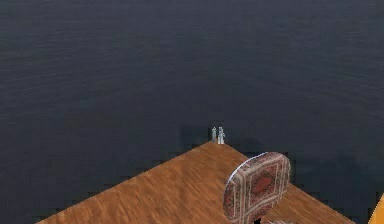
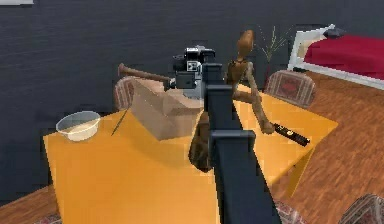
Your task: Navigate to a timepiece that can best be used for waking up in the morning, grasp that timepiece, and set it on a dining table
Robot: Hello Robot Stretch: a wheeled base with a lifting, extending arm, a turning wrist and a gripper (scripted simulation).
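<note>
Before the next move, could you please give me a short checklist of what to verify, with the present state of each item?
1. Arm over the yellow table: ok, it reaches out above the top.
2. Gripper holding anything: cannot tell; the cardboard box stands right at it.
3. Bare spot for setting down: ok, the top in front of the white bowl is bare.
4. Room beside the arm: not ok; the box and the wooden figure stand close on either side.
5. Table fit for dining: ok, a chair stands at it.
</note>
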